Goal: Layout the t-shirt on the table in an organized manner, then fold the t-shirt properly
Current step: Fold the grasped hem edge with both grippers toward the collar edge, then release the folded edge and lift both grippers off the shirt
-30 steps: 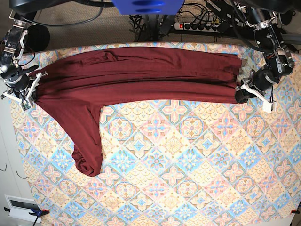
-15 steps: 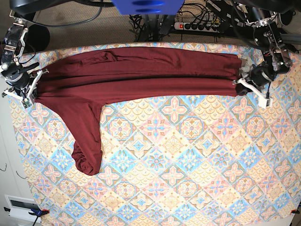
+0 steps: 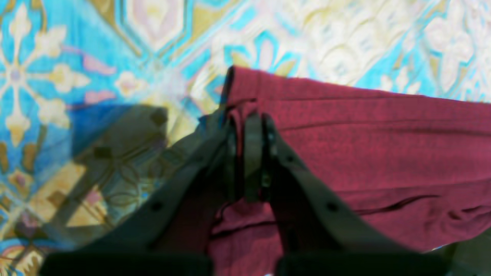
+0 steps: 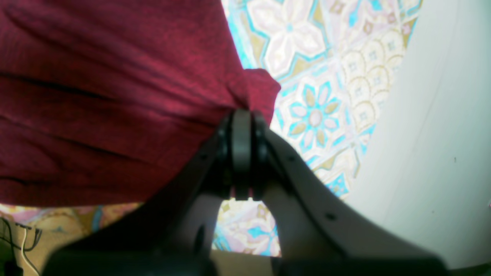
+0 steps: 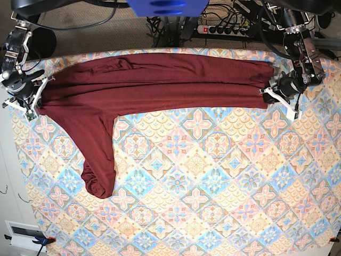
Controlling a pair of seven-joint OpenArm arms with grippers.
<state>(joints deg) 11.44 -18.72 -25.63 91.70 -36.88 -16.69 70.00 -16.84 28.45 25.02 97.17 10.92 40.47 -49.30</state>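
The dark maroon t-shirt (image 5: pixel 154 85) lies stretched in a long band across the far part of the table (image 5: pixel 213 181), with one sleeve (image 5: pixel 98 160) hanging down toward the front at the left. My left gripper (image 5: pixel 268 95), at the right end of the band, is shut on the t-shirt's edge (image 3: pixel 245 103); the left wrist view shows fabric pinched between its fingers (image 3: pixel 251 153). At the left end, my right gripper (image 5: pixel 38 104) is shut on a bunched corner of the t-shirt (image 4: pixel 253 90), as the right wrist view shows.
A power strip (image 5: pixel 224 29) and cables lie on the floor beyond the table's far edge. The patterned tablecloth reaches the left table edge (image 4: pixel 368 130) right beside my right gripper. A small white device (image 5: pixel 24 232) sits off the front-left corner.
Both grippers have drawn toward the far edge, carrying the t-shirt's ends with them. The band now lies straighter and a little further back; the sleeve has shifted slightly.
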